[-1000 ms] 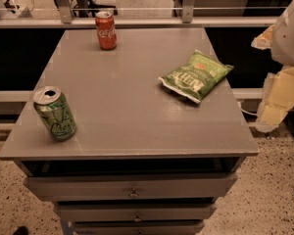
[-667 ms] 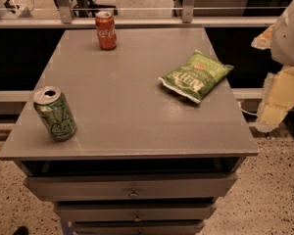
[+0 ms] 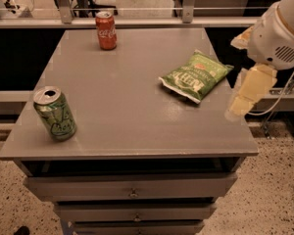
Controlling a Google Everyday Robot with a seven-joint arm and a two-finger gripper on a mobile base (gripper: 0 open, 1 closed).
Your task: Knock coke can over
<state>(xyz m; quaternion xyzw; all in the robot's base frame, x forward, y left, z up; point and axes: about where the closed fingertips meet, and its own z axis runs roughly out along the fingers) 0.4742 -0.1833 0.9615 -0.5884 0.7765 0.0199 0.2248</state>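
The grey counter (image 3: 137, 111) carries three items. The end effector (image 3: 242, 99) hangs beyond its right edge, touching nothing; it is fully open. A green chip bag (image 3: 196, 76) lies right of centre. A green can (image 3: 55, 114) stands near left. The coke can (image 3: 106, 30) stands upright at the far edge, left of centre.

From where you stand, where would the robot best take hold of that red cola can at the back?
Probably around the middle of the red aluminium coke can, coming in from its right side. It stands upright near the far edge of the grey table, so its round sides are free to close on. The gripper hangs beyond the table's right edge, well away from the can.
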